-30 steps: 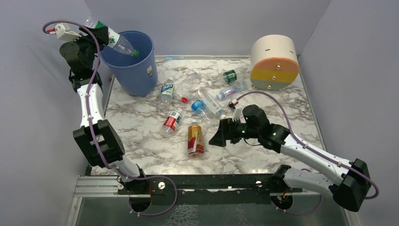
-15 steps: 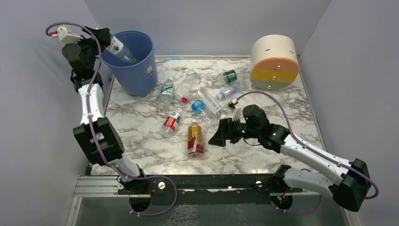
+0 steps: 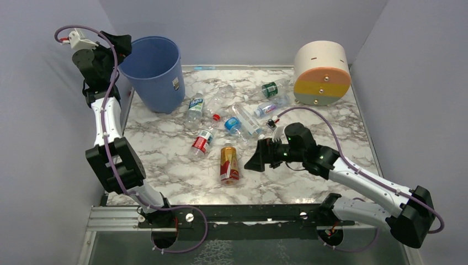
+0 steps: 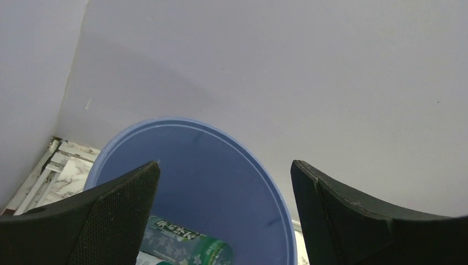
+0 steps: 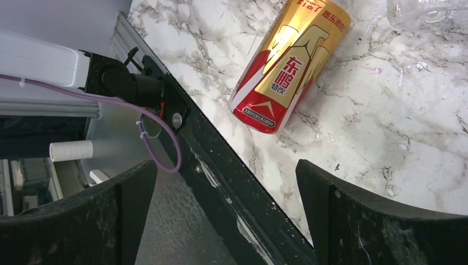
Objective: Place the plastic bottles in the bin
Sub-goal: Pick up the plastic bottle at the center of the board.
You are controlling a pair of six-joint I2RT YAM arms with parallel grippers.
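Observation:
The blue bin point(image 3: 161, 85) stands at the back left of the marble table. My left gripper point(image 3: 120, 43) hovers open over its left rim with nothing between the fingers. In the left wrist view the open gripper point(image 4: 225, 185) looks down into the bin point(image 4: 237, 182), where a green-labelled bottle point(image 4: 185, 243) lies. Several plastic bottles lie mid-table: a green-labelled one point(image 3: 195, 105), a red-labelled one point(image 3: 202, 141), a blue-labelled one point(image 3: 233, 125). An amber bottle point(image 3: 229, 163) point(image 5: 290, 63) lies just left of my open, empty right gripper point(image 3: 255, 160) point(image 5: 226, 187).
A cream, orange and yellow drum point(image 3: 322, 73) lies at the back right. Two more bottles point(image 3: 269, 89) rest near it. The black base rail point(image 5: 221, 182) runs along the table's near edge. Grey walls close in on three sides.
My left gripper has opened and let go of the green-labelled bottle, which slid from the rim down into the bin. The right arm has stayed still.

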